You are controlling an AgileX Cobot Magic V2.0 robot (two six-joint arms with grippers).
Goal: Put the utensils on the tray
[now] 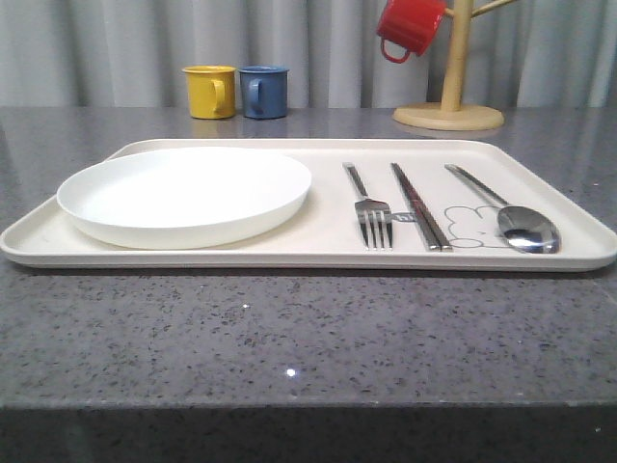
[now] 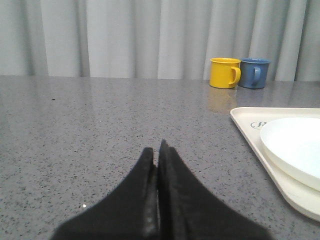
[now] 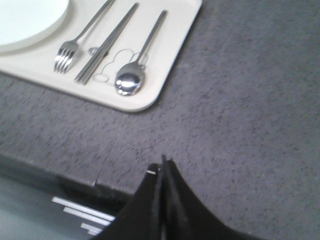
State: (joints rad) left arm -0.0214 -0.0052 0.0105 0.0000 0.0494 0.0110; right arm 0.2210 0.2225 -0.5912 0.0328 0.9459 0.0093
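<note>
Front view, tray (image 1: 540,169): 1 fork (image 1: 371,209), 1 pair of chopsticks (image 1: 420,207), 1 spoon (image 1: 511,214), side by side right of plate (image 1: 183,196). Likely light, stiff, slippery; grip mid-handle. Left gripper (image 2: 159,150) and right gripper (image 3: 164,164): closed, empty, off the tray.

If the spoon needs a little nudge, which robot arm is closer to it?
Probably the right arm. The spoon lies on the tray's right side, and the right claw, shut, has it in view. The left claw faces the plate end.
</note>
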